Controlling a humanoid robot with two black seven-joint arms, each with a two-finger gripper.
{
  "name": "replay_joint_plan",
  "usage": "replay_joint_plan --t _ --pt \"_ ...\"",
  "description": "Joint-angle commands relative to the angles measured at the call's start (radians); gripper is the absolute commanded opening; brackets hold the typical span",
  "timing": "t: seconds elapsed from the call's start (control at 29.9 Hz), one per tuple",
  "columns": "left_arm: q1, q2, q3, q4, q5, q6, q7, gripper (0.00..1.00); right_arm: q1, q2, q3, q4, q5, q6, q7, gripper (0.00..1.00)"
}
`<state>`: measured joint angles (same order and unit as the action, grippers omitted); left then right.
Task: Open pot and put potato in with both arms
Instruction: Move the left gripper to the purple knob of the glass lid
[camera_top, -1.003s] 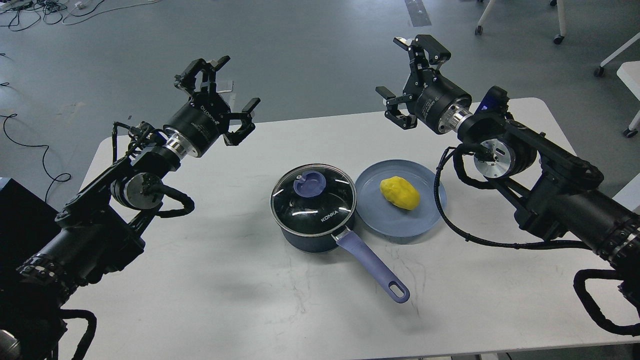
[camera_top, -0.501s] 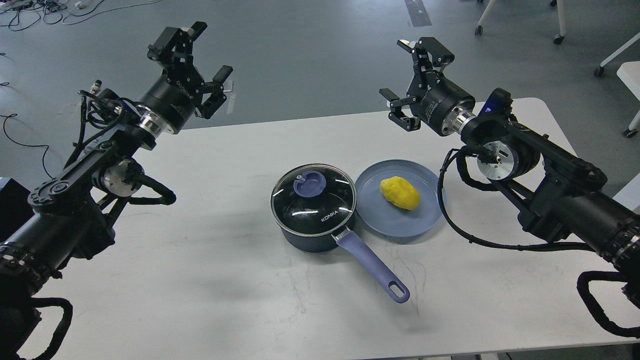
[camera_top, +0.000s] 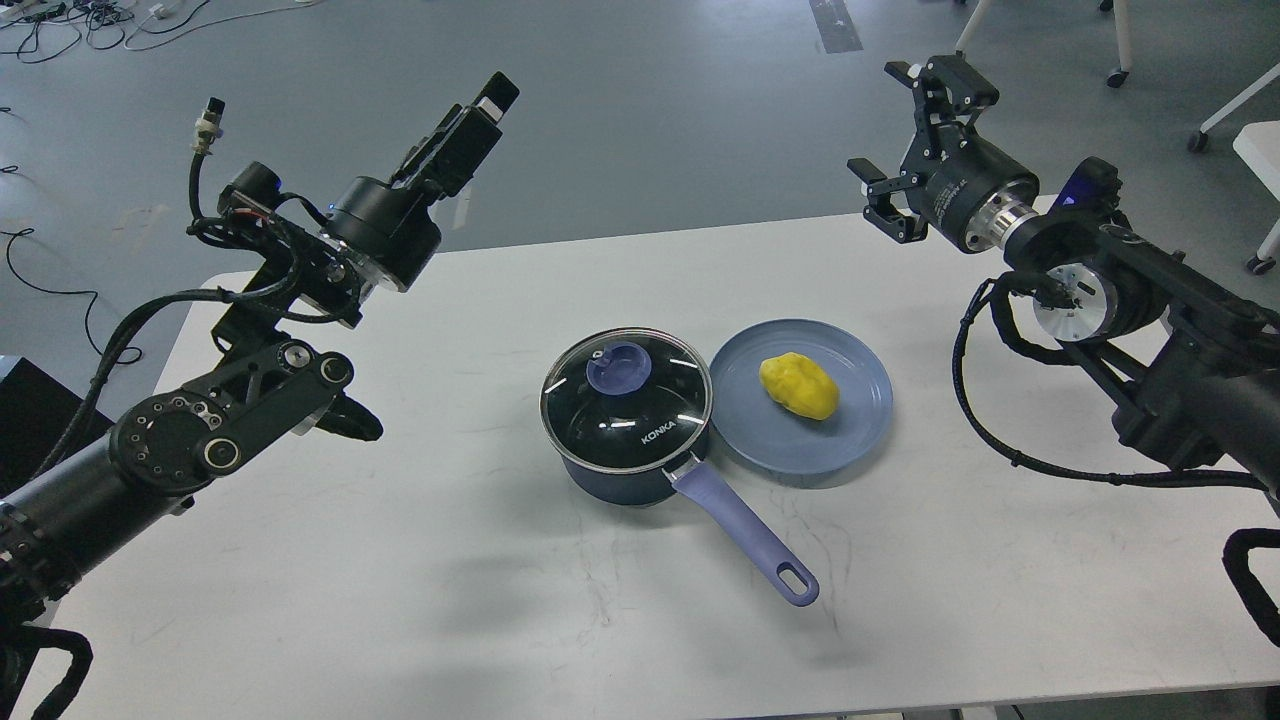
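The pot (camera_top: 628, 425) stood near the middle of the worktop (camera_top: 420, 560), its glass lid (camera_top: 626, 398) closed, the blue knob (camera_top: 618, 366) on top and the long handle (camera_top: 742, 530) pointing to 5 o'clock. Just beside it at 3 o'clock, the potato (camera_top: 799, 385) lay on a light-blue plate (camera_top: 850, 430). Our left hand (camera_top: 462, 135) hovered far off at 10 o'clock, seen edge-on, so we could not tell its opening. Our right hand (camera_top: 915, 140) hung at 2 o'clock with prongs spread wide and empty. In our judgement, the left hand should descend straight over the knob and lift vertically, so the pot does not slide.
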<state>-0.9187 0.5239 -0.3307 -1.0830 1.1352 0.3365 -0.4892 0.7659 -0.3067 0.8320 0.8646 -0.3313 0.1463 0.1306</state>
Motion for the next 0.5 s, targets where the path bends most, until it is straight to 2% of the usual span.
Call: replay_joint_plan --t 0.0,0.03,0.1,0.23,0.47 --pt "0.001 0.015 0.059 -0.002 0.2 0.053 0.001 0.98 0.013 -0.012 -0.007 -0.021 0.0 -0.001 0.0 1.0" --pt "0.009 0.015 0.07 -0.002 0.315 0.105 0.001 0.98 0.013 -0.018 -0.008 -0.022 0.0 -0.001 0.0 1.0" --pt "0.012 0.015 0.088 -0.002 0.421 0.152 0.001 0.98 0.018 -0.025 -0.008 -0.03 0.0 -0.002 0.001 1.0" --pt "0.012 0.016 0.176 0.021 0.638 0.152 0.001 0.98 0.021 -0.055 -0.008 -0.047 0.0 0.001 0.001 1.0" --pt "0.037 0.007 0.222 0.055 0.872 0.152 0.001 0.98 -0.011 -0.1 0.012 -0.084 0.001 0.003 -0.005 1.0"
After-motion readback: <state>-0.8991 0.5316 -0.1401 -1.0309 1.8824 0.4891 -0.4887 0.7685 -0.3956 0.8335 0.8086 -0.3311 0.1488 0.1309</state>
